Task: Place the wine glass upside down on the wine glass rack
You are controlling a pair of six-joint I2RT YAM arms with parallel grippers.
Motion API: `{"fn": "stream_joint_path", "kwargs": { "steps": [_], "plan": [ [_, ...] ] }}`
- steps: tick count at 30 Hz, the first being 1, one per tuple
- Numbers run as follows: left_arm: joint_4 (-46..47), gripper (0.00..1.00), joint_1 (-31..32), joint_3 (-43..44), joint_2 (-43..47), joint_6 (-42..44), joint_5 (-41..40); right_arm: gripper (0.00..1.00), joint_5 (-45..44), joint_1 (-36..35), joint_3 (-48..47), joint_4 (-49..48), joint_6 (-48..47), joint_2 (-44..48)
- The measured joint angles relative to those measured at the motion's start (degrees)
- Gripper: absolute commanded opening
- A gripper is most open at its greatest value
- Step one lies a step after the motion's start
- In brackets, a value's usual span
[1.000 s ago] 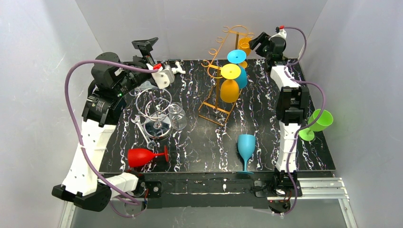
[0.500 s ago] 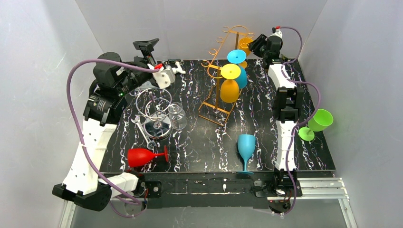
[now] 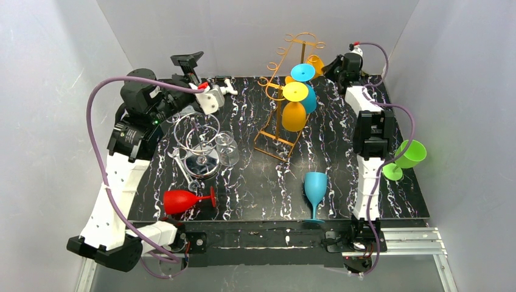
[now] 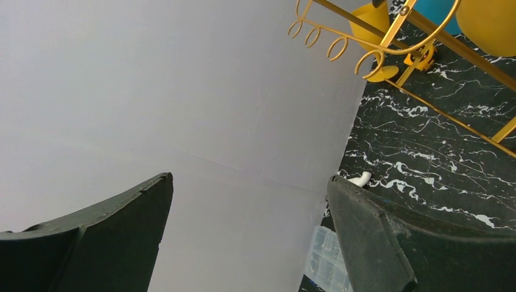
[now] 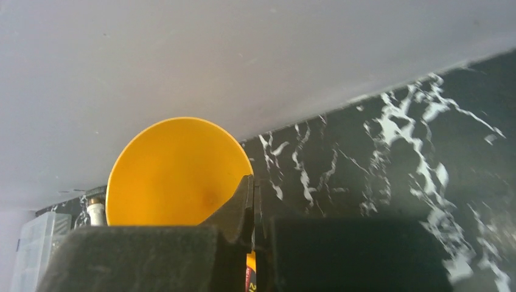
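**A:** How far along are you, as far as it shows?

**B:** Start with the black white-veined marble tabletop [image 3: 255,182]. The gold wire wine glass rack [image 3: 272,135] stands toward its back. Two glasses already hang on it foot-up: an orange plastic goblet [image 3: 294,115] and a teal plastic goblet [image 3: 310,97] behind it. That part looks done.

**A:** What's waiting?

**B:** A turquoise goblet [image 3: 315,184] lies on its side near the front. A red goblet [image 3: 181,201] lies on its side at front left, and a lime-green goblet [image 3: 409,155] sits at the right edge. Some clear glasses [image 3: 204,143] are clustered on the left.

**A:** And the one you're working on?

**B:** I judge it's the yellow plastic wine glass [image 3: 315,62], at the rack's far end by the back wall. Your right gripper [image 3: 333,64] is right against it. In the right wrist view the jaws are together and appear clamped on the glass's edge. I can't tell whether that edge is rim or foot, or whether the glass rests on a rail.

**A:** So what's left?

**B:** As I read it, you're at the grasp. Seating the glass upside down like the other two is still to do.

**A:** Left side?

**B:** Your left gripper [image 4: 249,237] is up near the back-left corner, jaws wide apart, holding nothing.
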State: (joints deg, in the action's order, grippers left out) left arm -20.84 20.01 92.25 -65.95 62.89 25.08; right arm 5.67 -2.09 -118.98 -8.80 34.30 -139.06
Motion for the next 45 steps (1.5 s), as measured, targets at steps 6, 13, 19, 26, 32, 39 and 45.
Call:
{"fn": "stream_joint_path", "kwargs": {
  "steps": [6,13,19,26,32,39,45],
  "plan": [
    [-0.22,0.98,0.00,-0.81,0.74,-0.59,-0.09,0.01,-1.46,1.77,14.05,-1.16,-0.39,10.43],
    [-0.26,0.98,0.00,-0.81,3.54,-2.73,-0.02,0.01,-5.53,4.83,21.53,-2.71,-4.55,25.51],
    [-0.52,0.98,0.00,-0.74,6.47,-5.18,-0.02,0.01,-10.14,4.96,24.55,-3.85,-9.49,35.36],
    [-2.51,0.98,0.00,3.87,5.84,-18.14,-0.13,0.01,-13.20,4.55,34.73,-0.72,-12.24,51.30],
    [-5.29,0.98,0.00,5.55,5.62,-33.92,0.79,0.01,-12.57,3.85,40.15,3.34,-12.04,75.32],
    [-7.85,0.98,0.00,6.08,5.40,-47.65,3.93,0.01,-6.43,2.43,40.85,-1.81,-8.11,94.95],
    [-7.98,0.86,-0.02,8.66,4.02,-54.77,7.08,0.01,4.98,2.38,41.40,-10.99,3.52,93.31]
  ]
}}
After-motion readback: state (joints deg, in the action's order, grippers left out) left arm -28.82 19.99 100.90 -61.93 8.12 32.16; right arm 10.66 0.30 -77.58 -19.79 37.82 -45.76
